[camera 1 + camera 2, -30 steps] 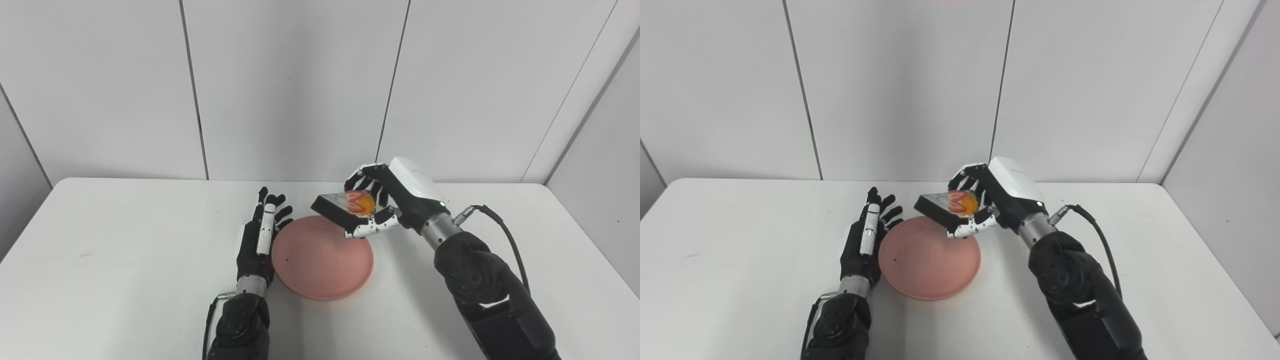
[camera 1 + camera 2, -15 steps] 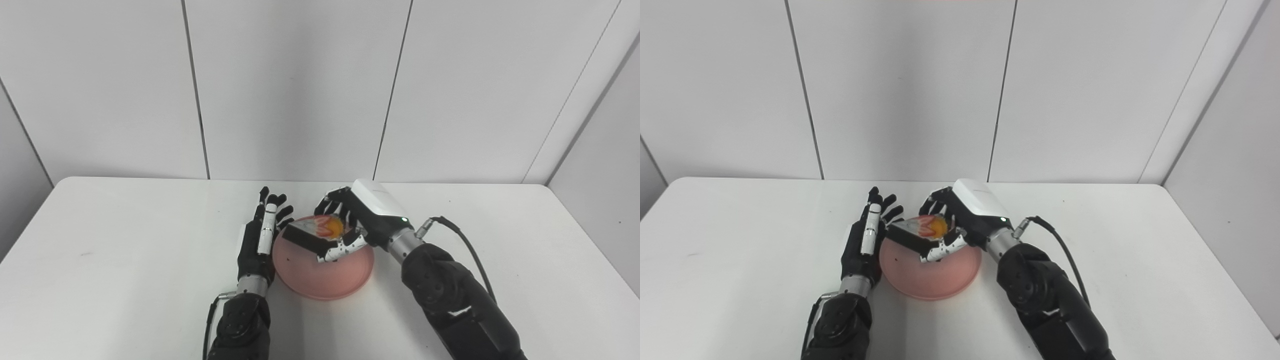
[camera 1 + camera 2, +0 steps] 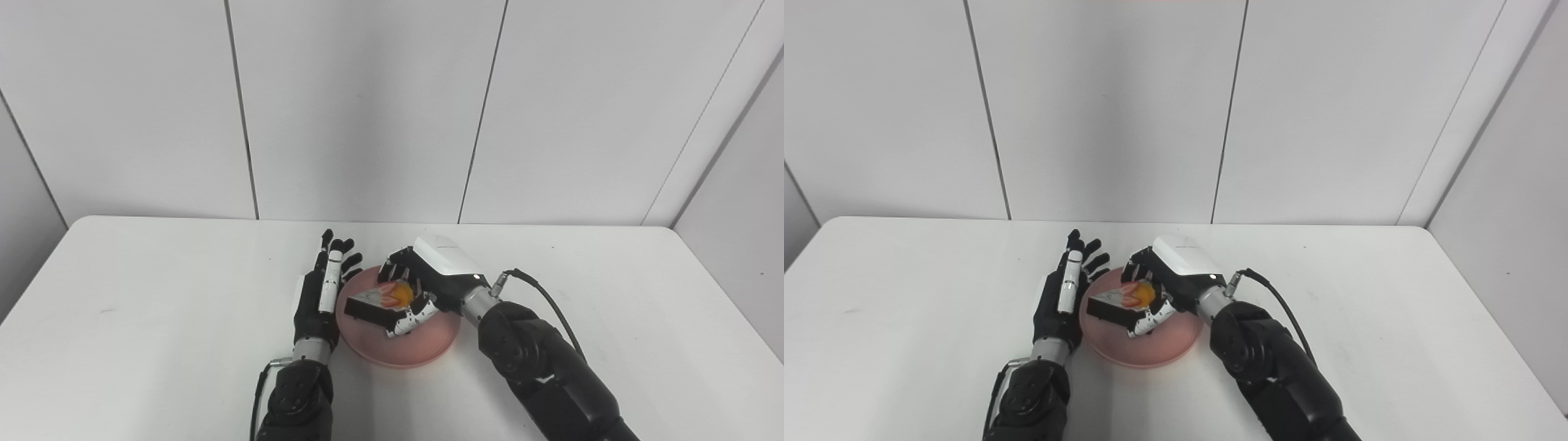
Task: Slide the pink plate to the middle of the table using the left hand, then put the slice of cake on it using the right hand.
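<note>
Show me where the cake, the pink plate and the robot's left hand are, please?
slice of cake [image 3: 375, 304], left eye view, its dark side.
pink plate [image 3: 422, 352], left eye view, bare near rim.
left hand [image 3: 1058, 300], right eye view, back of the hand.

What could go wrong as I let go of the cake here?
The right hand holds the cake low over the plate, fingers wrapped around it; opening might drag or tip the slice. The cake sits toward the plate's left side, near the left hand against the rim, so it could bump that hand.
</note>
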`<control>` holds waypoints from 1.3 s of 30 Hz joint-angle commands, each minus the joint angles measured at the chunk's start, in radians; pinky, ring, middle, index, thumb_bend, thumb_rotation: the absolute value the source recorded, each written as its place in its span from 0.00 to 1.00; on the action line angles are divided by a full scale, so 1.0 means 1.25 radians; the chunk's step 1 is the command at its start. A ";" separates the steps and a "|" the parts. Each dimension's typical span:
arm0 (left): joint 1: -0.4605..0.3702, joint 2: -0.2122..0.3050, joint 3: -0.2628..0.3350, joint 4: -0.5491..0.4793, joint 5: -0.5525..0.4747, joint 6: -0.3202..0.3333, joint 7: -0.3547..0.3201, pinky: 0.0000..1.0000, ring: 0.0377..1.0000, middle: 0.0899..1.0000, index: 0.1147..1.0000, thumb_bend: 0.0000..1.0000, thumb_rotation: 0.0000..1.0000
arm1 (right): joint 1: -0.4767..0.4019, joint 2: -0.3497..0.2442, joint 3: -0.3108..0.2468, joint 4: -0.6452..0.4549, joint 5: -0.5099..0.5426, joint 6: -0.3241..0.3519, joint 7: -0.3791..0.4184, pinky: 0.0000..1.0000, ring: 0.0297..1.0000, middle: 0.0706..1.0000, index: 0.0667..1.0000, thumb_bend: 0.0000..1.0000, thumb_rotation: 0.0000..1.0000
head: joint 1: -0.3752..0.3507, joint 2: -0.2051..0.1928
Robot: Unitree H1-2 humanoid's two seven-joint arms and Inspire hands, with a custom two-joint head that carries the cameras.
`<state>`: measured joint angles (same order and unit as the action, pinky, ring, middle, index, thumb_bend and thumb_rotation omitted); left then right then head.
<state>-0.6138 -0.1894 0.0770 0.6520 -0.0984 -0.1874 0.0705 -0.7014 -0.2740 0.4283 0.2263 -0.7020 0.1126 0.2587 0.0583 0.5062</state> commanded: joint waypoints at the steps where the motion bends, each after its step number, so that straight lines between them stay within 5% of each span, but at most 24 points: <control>1: 0.036 -0.007 0.001 0.017 -0.001 0.050 0.015 0.79 0.83 0.89 1.00 0.59 0.90 | -0.036 -0.001 -0.002 -0.014 -0.015 -0.033 -0.029 0.33 0.39 0.47 0.47 0.52 0.00 | 0.001 0.000; 13: 0.040 -0.005 0.003 0.009 -0.004 0.060 0.016 0.78 0.82 0.88 1.00 0.58 0.89 | -0.029 0.000 0.008 0.002 -0.054 -0.042 -0.060 0.28 0.37 0.44 0.49 0.52 0.00 | -0.008 0.006; 22: 0.043 -0.005 0.006 -0.002 -0.009 0.066 0.015 0.78 0.83 0.88 1.00 0.57 0.89 | -0.024 -0.011 0.019 -0.001 -0.085 -0.028 -0.052 0.33 0.42 0.45 0.45 0.53 0.00 | -0.011 0.008; 26: 0.047 -0.004 0.006 -0.011 -0.010 0.073 0.014 0.77 0.82 0.89 1.00 0.58 0.89 | -0.020 -0.019 0.025 -0.016 -0.109 -0.016 -0.037 0.46 0.53 0.57 0.46 0.53 0.13 | -0.013 0.010; 31: 0.050 -0.003 0.006 -0.018 -0.011 0.078 0.012 0.78 0.83 0.89 1.00 0.58 0.89 | -0.015 -0.020 0.025 -0.019 -0.116 -0.015 -0.022 0.54 0.62 0.66 0.46 0.52 0.15 | -0.014 0.010; 32: 0.051 -0.002 0.006 -0.019 -0.011 0.078 0.011 0.78 0.83 0.89 1.00 0.58 0.89 | -0.014 -0.020 0.024 -0.020 -0.118 -0.016 -0.022 0.55 0.64 0.67 0.53 0.72 0.17 | -0.014 0.010; 34: 0.052 -0.002 0.006 -0.020 -0.013 0.081 0.010 0.78 0.84 0.90 1.00 0.58 0.88 | -0.012 -0.022 0.024 -0.025 -0.120 -0.017 -0.018 0.58 0.67 0.69 0.60 0.91 0.22 | -0.015 0.010; 39: 0.056 -0.001 0.005 -0.028 -0.012 0.088 0.008 0.79 0.83 0.89 1.00 0.57 0.88 | -0.005 -0.025 0.016 -0.035 -0.114 -0.022 -0.018 0.65 0.73 0.73 0.64 1.00 0.44 | -0.017 0.010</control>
<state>-0.5876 -0.1896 0.0765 0.5971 -0.1027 -0.1467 0.0684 -0.6850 -0.2926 0.4669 0.2243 -0.8486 0.1006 0.2508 0.0368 0.5185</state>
